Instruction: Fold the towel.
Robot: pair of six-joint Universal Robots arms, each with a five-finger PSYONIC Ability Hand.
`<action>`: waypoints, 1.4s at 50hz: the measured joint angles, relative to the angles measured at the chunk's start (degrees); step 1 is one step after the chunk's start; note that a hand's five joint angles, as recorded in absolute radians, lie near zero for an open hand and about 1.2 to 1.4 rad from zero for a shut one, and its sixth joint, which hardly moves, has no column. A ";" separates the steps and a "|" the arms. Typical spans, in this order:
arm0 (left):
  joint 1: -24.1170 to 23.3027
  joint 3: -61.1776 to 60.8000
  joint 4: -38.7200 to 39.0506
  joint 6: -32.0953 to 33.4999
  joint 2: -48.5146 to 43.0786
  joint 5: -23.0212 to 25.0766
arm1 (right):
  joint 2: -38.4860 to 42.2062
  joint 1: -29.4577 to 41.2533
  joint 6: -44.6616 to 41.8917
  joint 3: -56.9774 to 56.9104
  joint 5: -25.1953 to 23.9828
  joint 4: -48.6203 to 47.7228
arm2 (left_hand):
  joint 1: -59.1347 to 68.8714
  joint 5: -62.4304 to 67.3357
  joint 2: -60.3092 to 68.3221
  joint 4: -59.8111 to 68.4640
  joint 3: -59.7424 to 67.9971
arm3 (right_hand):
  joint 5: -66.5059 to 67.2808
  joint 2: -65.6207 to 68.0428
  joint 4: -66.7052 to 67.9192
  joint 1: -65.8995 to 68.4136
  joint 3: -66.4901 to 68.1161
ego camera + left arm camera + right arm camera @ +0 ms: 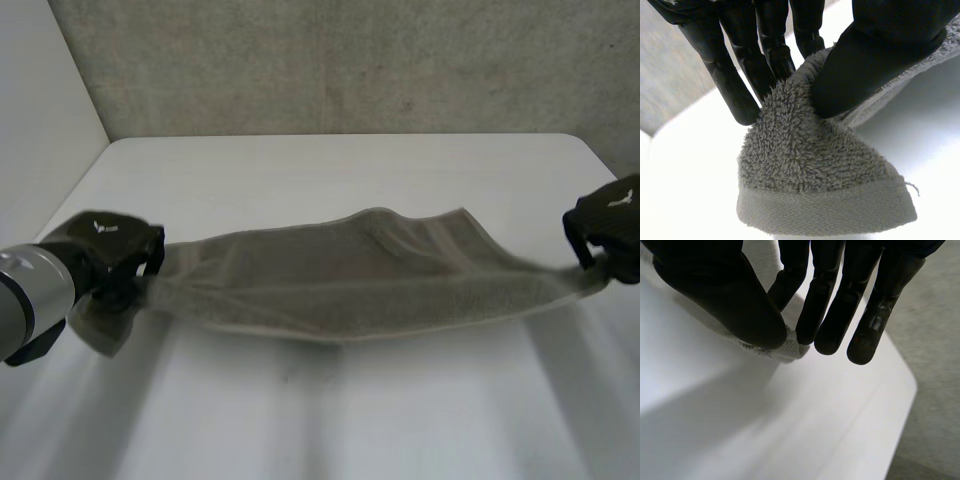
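Note:
A grey terry towel (370,275) hangs stretched across the white table (330,170) between my two hands, sagging in the middle. My left hand (105,250) is shut on its left end. In the left wrist view the thumb (860,75) and fingers (765,50) pinch the towel (810,165), and a hemmed corner droops below them. My right hand (607,225) is shut on the right end. In the right wrist view the thumb (740,305) and fingers (815,310) nip a small bit of towel (787,347) above the table.
A grey wall (350,60) stands behind the table's far edge. The table's right corner (907,385) lies just past my right hand, with grey floor (935,340) beyond it. Bare tabletop (330,410) spreads in front of the towel.

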 measured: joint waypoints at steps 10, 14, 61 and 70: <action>2.47 1.76 3.73 3.86 -11.12 -0.23 | 11.22 3.53 -0.16 -1.39 1.51 -3.24 | 0.37 0.00 0.01 0.01 0.00 | 0.02 0.00 0.00 0.04 0.00; 2.57 8.02 10.79 3.75 -19.87 -0.27 | 19.80 7.00 3.61 -9.07 4.85 -8.10 | 0.50 0.26 0.01 0.02 0.00 | 0.05 0.00 0.00 0.17 0.00; -2.43 -1.80 19.36 -13.38 -3.00 3.37 | 20.34 12.34 31.95 -12.21 -4.22 -28.47 | 1.06 0.61 0.06 0.04 0.00 | -51.44 -51.77 -52.75 -62.75 -53.07; -3.72 -13.08 19.49 -12.14 15.11 4.08 | 24.95 17.69 32.44 -17.44 -13.76 -28.66 | 1.06 0.61 0.06 0.04 0.00 | -51.44 -51.77 -52.75 -62.73 -53.06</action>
